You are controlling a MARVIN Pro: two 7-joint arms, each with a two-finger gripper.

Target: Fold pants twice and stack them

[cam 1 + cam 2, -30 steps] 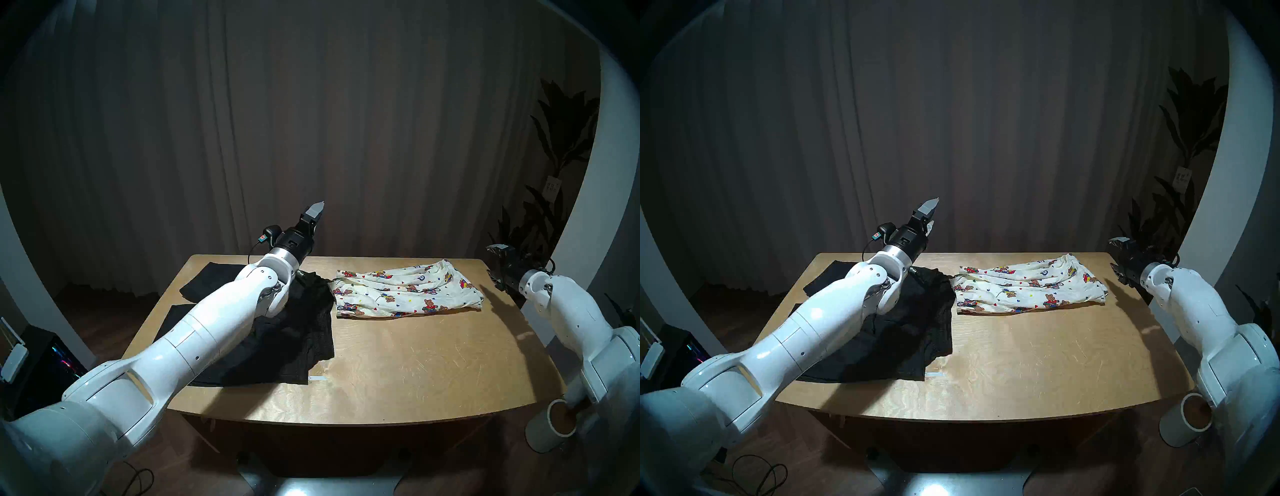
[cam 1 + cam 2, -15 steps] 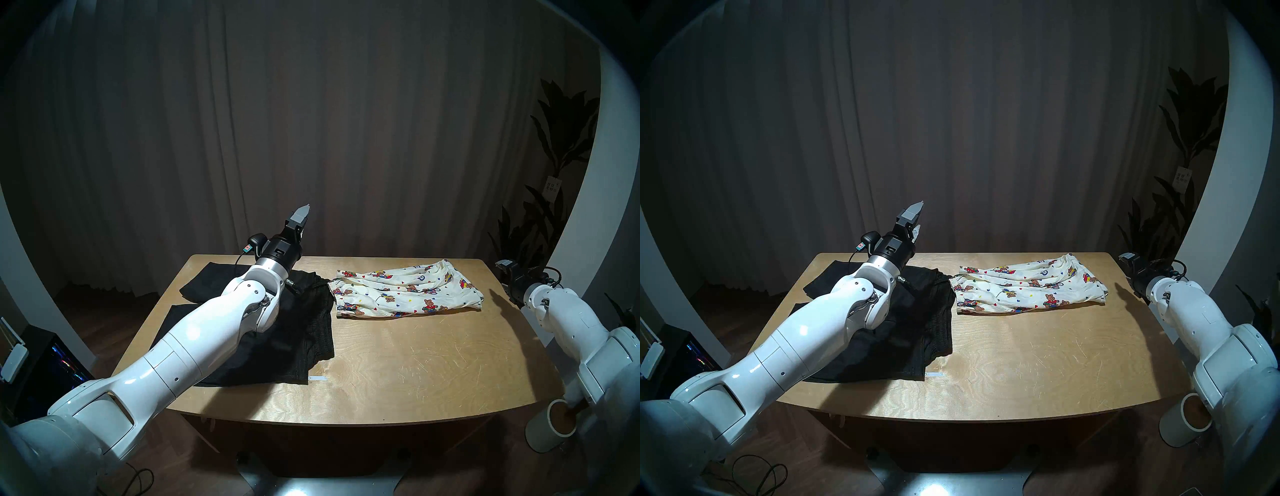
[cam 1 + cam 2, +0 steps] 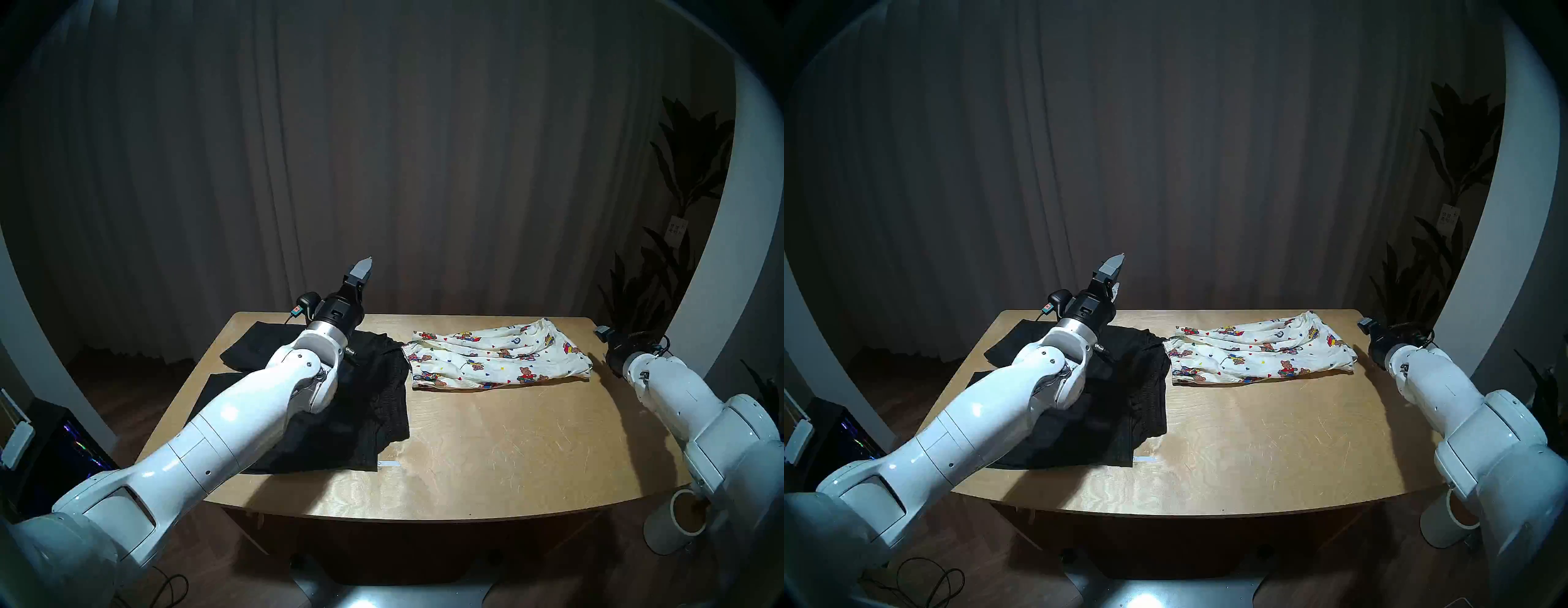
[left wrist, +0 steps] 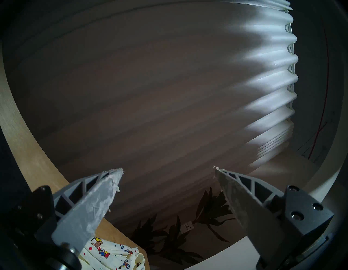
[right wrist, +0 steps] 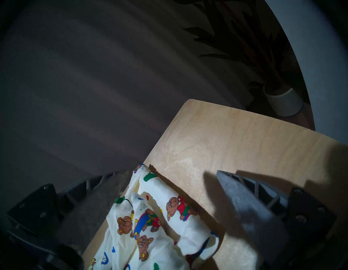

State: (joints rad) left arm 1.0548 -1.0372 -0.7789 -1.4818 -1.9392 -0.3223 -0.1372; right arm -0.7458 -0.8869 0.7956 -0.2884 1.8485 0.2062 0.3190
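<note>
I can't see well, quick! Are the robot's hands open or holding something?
Left gripper: open, holding nothing.
Right gripper: open, empty, just off the right end of the teddy-bear pants.

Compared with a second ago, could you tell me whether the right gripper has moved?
Yes. The right gripper has sunk from above the table's far right corner to about level with its edge.

Table (image 3: 488,446): pale wood, plywood-like grain, matt, fine scratches across top. 
Black pants (image 3: 365,407): charcoal knit cloth, ribbed texture, matt. 
Teddy-bear pants (image 3: 496,361): cream woven cloth, printed, soft wrinkles, matt. 
Left arm (image 3: 237,420): white plastic shell, glossy, bright highlights; brushed metal ring at wrist. 
Left gripper (image 4: 167,169): grey plastic fingers (image 4: 90,205), ribbed lattice backs, pads dull and rough with worn whitish coating. 
Right gripper (image 5: 169,173): same grey plastic, matt. 
Curtain (image 3: 382,148): dark pleated cloth, matt. 
Cup (image 3: 674,526) on floor: white, smooth.
</note>
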